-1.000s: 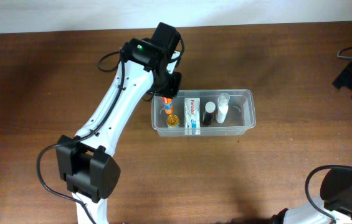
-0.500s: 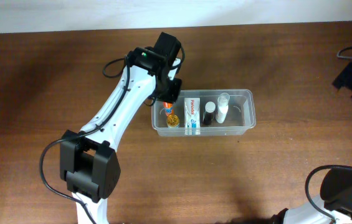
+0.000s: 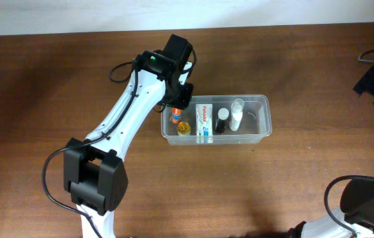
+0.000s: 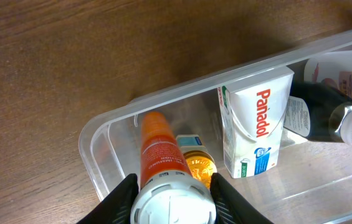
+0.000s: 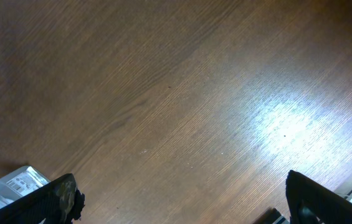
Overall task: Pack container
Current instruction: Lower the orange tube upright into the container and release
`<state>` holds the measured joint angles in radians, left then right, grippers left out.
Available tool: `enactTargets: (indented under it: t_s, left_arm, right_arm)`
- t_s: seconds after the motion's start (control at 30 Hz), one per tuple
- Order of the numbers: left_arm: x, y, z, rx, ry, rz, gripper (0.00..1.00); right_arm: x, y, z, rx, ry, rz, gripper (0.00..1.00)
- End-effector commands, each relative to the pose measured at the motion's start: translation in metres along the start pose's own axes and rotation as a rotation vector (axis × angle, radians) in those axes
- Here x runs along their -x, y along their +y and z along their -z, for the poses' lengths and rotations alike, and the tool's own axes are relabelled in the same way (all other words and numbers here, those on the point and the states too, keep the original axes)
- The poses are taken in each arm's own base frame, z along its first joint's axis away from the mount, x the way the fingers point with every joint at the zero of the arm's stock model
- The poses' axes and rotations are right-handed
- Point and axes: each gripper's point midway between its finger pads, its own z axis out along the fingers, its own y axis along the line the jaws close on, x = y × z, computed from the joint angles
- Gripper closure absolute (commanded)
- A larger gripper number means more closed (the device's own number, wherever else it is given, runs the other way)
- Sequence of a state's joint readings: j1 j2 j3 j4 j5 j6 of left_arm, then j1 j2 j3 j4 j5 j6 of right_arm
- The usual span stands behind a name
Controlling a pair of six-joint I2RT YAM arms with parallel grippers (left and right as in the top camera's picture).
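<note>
1. Your left tool (image 4: 174, 193) is clamped on the orange tube (image 4: 157, 146), which stands in the left end of the container (image 3: 267, 118).
2. The container sits on the desk (image 3: 292, 185).
3. Your right tool (image 5: 182, 193) gapes wide and empty, well apart from the container.

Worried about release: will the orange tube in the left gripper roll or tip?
Round, so the orange tube could roll, though the container wall and amber bottle hem it in. Probably light: the left gripper holds it by its cap alone.
</note>
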<state>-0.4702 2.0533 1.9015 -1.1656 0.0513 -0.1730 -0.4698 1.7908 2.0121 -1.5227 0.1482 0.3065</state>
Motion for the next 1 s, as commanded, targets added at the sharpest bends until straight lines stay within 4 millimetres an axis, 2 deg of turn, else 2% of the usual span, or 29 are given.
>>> enactTargets:
  t_s: [0.0, 0.33, 0.77, 0.97]
  left_arm:
    - [-0.002, 0.002, -0.010, 0.011, 0.021, -0.004, 0.63]
    - [-0.009, 0.005, -0.035, 0.020, 0.079, 0.000, 0.63]
    - [-0.006, 0.009, -0.034, 0.023, 0.072, 0.009, 0.63]
    - [0.009, 0.020, -0.021, 0.029, 0.028, 0.031, 0.62]
  right_arm:
    - [0.000, -0.001, 0.000, -0.002, 0.001, -0.004, 0.02]
    - [0.000, -0.001, 0.000, -0.002, 0.001, -0.004, 0.02]
    - [0.000, -0.001, 0.000, -0.002, 0.001, -0.004, 0.02]
    - [0.000, -0.001, 0.000, -0.002, 0.001, -0.004, 0.02]
